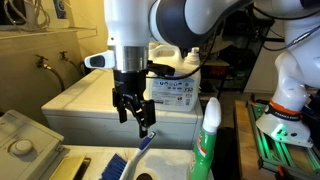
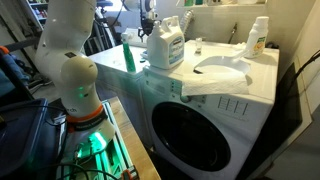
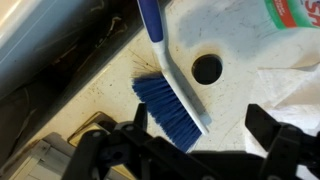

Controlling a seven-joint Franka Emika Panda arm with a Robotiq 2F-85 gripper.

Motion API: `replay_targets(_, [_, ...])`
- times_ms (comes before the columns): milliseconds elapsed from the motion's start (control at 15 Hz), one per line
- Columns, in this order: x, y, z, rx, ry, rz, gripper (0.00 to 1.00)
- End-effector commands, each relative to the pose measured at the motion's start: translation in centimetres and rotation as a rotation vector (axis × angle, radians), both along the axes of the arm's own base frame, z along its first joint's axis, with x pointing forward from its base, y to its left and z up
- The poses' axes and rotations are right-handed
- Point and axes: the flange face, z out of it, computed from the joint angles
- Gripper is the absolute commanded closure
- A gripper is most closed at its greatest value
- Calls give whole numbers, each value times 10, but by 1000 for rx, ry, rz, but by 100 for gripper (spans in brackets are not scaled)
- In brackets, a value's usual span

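Observation:
A hand brush lies flat on the cream top of the washing machine (image 2: 215,125). It has blue bristles (image 3: 168,108) and a white and blue handle (image 3: 155,30). It also shows in an exterior view (image 1: 138,152). My gripper (image 3: 200,128) hangs open and empty just above the brush head. One dark finger is to the left of the bristles and the other is well to the right. In both exterior views the gripper (image 1: 135,112) (image 2: 150,22) points straight down over the machine's top. A round dark hole (image 3: 207,68) lies beside the brush.
A large white detergent jug (image 1: 175,92) (image 2: 165,45) stands behind the gripper. A green spray bottle (image 1: 207,140) (image 2: 128,55) stands near it. A white cloth (image 2: 215,75) (image 3: 292,88) lies on the top. A white bottle (image 2: 258,35) stands at the far corner. A grey box (image 1: 22,138) sits nearby.

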Motion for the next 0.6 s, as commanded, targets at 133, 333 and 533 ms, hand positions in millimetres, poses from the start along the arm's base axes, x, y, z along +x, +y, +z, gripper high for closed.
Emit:
replay_targets(133, [17, -4, -74, -94, 145, 47, 0])
replay_targets(333, [17, 4, -101, -93, 151, 73, 0])
replay_targets(533, [18, 13, -109, -84, 129, 93, 0])
